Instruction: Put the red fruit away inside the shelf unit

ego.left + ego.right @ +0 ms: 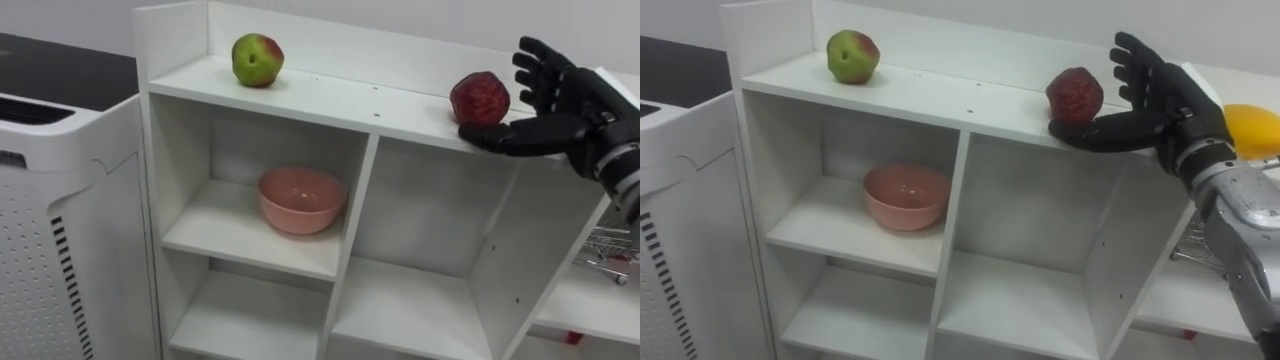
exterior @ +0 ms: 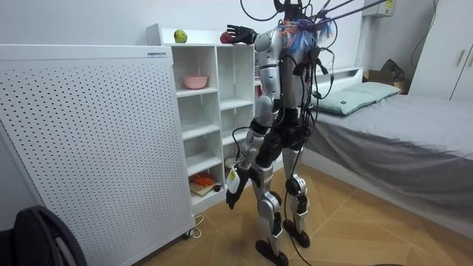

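- Closet: carries both fruits on its open top board, with no lip along the front edge; lets anything nudged forward drop to the floor.
- Pink bowl: sits on the upper left shelf, well clear of the hand; runs little risk.
- Right hand: spread open, grasps nothing; lays the thumb along the board's front edge, fingers upright just beside the fruit. Could sweep it off if drawn away carelessly.
- Left hand: hangs low by the hip.
- Dark red fruit: rests on the top board near its front edge, touching or just beside the thumb, cannot tell which. Probably rolls at a light knock.
- Green-and-red apple: lies at the board's left end, well apart; risks only a rolling neighbour.
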